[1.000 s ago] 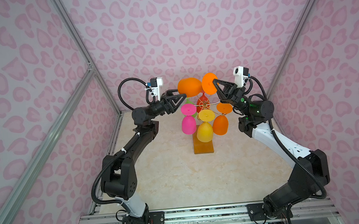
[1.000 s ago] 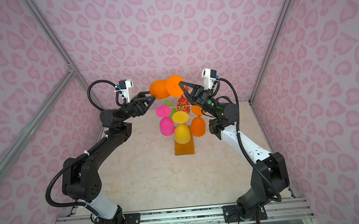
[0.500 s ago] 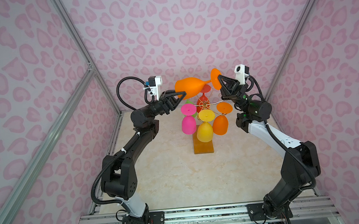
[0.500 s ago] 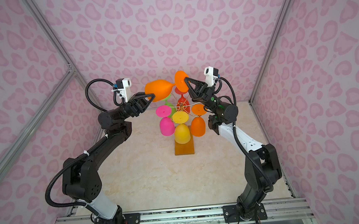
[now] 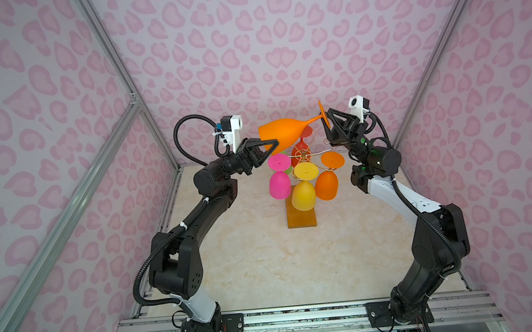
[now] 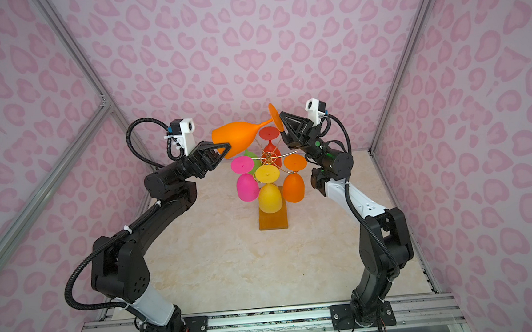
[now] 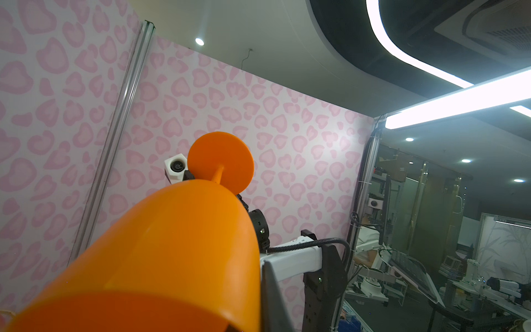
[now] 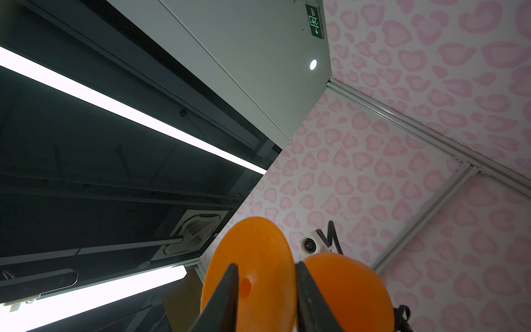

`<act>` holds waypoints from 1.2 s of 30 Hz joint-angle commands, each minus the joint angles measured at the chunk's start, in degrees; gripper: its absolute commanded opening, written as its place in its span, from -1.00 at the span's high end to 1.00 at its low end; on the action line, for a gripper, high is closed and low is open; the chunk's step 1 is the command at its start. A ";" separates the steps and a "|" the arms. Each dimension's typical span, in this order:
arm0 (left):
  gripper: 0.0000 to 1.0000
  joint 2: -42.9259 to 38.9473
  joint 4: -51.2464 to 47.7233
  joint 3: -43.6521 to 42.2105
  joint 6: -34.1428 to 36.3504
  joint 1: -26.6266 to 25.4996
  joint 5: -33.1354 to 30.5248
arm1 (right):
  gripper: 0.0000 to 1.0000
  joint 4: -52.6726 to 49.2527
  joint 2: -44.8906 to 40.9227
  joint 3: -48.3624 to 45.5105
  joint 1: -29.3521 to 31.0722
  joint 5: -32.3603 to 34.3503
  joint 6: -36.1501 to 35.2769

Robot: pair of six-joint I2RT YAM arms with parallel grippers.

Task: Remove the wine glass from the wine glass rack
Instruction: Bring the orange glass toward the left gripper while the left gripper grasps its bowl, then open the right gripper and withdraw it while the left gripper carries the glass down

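A: What has just changed?

B: The left tool [image 5: 271,145] has closed on the bowl rim of the wine glass [image 5: 283,133]; a second ago it stood open beside the bowl. Meanwhile the right tool [image 5: 328,122], which was clamped at the foot, is letting go; in the right wrist view its fingers [image 8: 227,293] straddle the foot disc with a gap showing.

A: And for the task?

B: A handover, I judge; the glass is already off the wine glass rack [image 5: 301,217], and the left arm alone carries it.

A: Where does the glass lie?

B: On its side in the air, above the rack's wire arms and seemingly clear of them; the bowl mouth is pinched in the left tool and the foot sits between the right tool's parted jaws. The other glasses [image 5: 303,196] hang below, over the tabletop [image 5: 264,253].
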 commanded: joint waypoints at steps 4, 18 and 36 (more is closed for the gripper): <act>0.93 -4.38 -1.26 -2.98 2.58 -0.54 2.09 | 0.10 -0.66 -1.31 -0.30 -2.78 -2.44 -2.91; 0.95 -23.60 -55.72 -6.49 38.98 -8.76 6.77 | -0.05 -35.25 -17.60 -10.57 -14.29 -6.37 -31.23; 0.96 -27.54 -133.46 5.92 84.27 -35.03 -38.86 | -0.10 -70.87 -26.03 -11.07 -18.96 -0.74 -56.67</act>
